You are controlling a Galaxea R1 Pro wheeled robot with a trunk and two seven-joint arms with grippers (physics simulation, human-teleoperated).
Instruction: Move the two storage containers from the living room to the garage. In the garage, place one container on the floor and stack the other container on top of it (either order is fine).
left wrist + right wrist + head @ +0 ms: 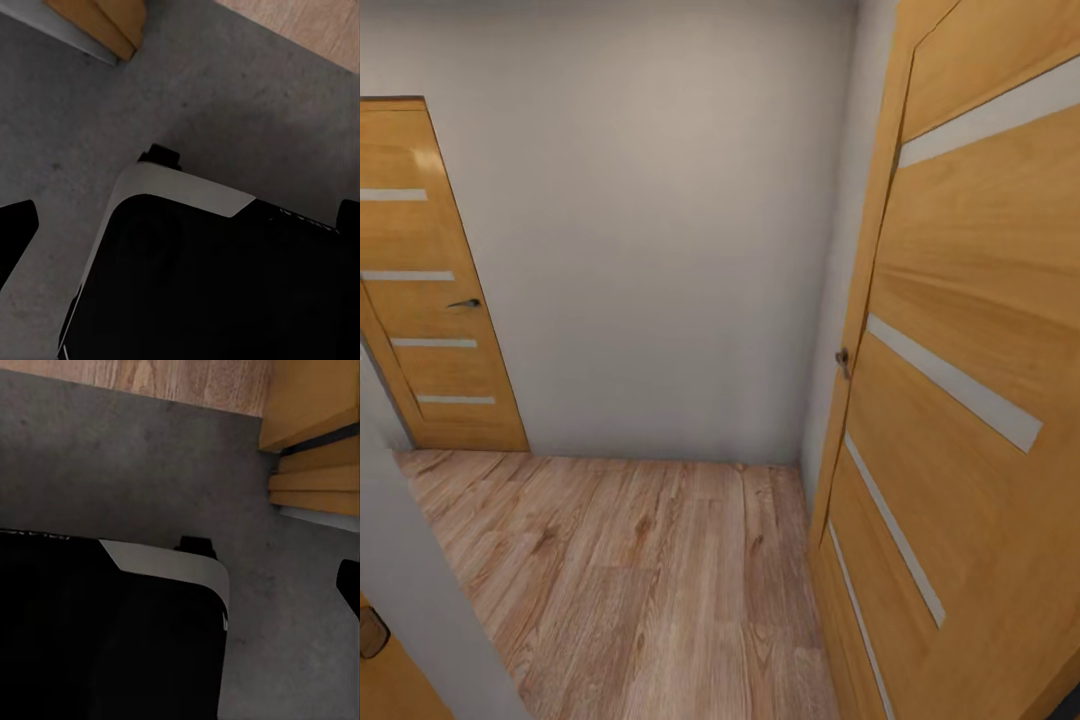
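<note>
The two storage containers are out of view, and so is the living room. In the left wrist view, my left gripper hangs open, its dark fingertips far apart at the picture's edges and nothing between them. Under it lie my robot base, black and white, and the dark grey concrete floor. In the right wrist view one dark fingertip stands far out at the edge and holds nothing. My base and the same concrete floor are below it.
The head view looks into a narrow hallway with a light wood plank floor and a bare grey wall. A closed wooden door stands at the left. An open wooden door is close at the right. A wall corner is near at the left.
</note>
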